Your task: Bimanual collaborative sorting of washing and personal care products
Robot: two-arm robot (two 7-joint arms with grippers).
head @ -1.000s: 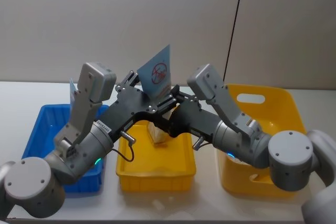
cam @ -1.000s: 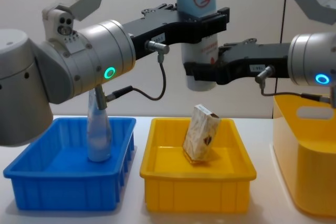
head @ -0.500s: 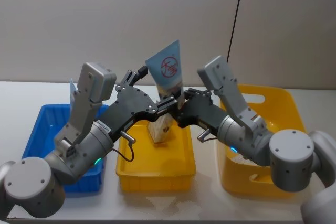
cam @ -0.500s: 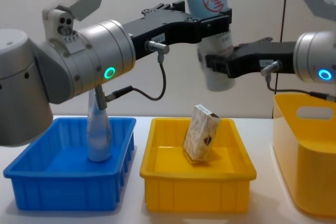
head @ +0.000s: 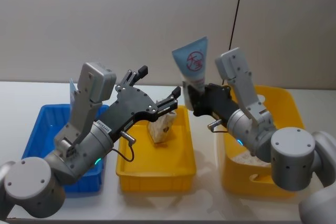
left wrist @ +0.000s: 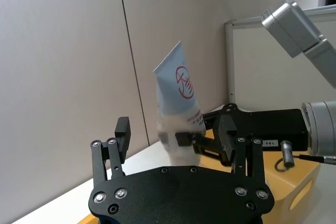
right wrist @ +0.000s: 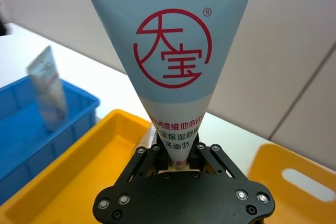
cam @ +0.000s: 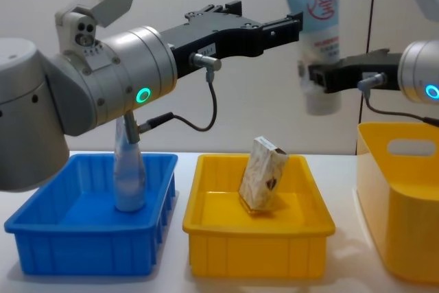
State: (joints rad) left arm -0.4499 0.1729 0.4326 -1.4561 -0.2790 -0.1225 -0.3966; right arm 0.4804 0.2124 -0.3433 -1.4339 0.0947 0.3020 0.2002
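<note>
A pale blue pouch with a red circle logo is held upright in the air, with my right gripper shut on its lower end. It hangs between the yellow tray and the yellow bin. My left gripper stands open and holds nothing, just left of the pouch. A beige patterned carton leans in the yellow tray. Another pale blue pouch stands in the blue tray.
The blue tray, yellow tray and tall yellow bin stand in a row from left to right on the white table. Something white lies inside the bin. A grey wall rises behind.
My right gripper has carried the logo pouch to the right, out from between the left fingers and toward the yellow bin. The left arm has held its place.
</note>
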